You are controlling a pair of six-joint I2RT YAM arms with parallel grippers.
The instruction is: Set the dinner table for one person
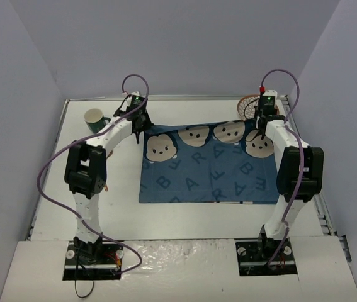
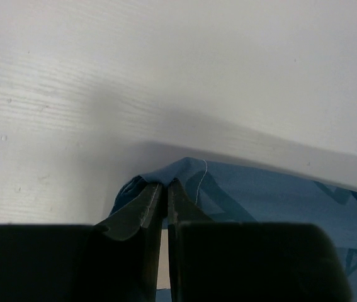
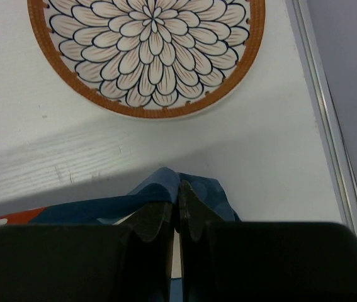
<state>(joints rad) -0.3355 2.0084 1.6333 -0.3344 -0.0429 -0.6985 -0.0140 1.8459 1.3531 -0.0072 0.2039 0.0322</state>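
The dark blue cartoon-face cloth mat (image 1: 206, 170) lies spread on the white dinner table (image 1: 191, 217), faces along its far edge. My left gripper (image 1: 141, 128) is shut on the mat's far-left corner, a little above the tabletop. In the left wrist view the gripper (image 2: 164, 186) pinches a fold of blue cloth (image 2: 260, 195). My right gripper (image 1: 258, 124) is shut on the far-right corner. In the right wrist view the gripper (image 3: 178, 189) pinches the cloth (image 3: 206, 192) just short of the plate.
A flower-patterned plate with an orange rim (image 1: 249, 106) sits at the far right, partly behind the right arm; it fills the top of the right wrist view (image 3: 150, 50). A green mug (image 1: 94, 119) stands far left. The table's metal edge (image 3: 320, 107) runs on the right.
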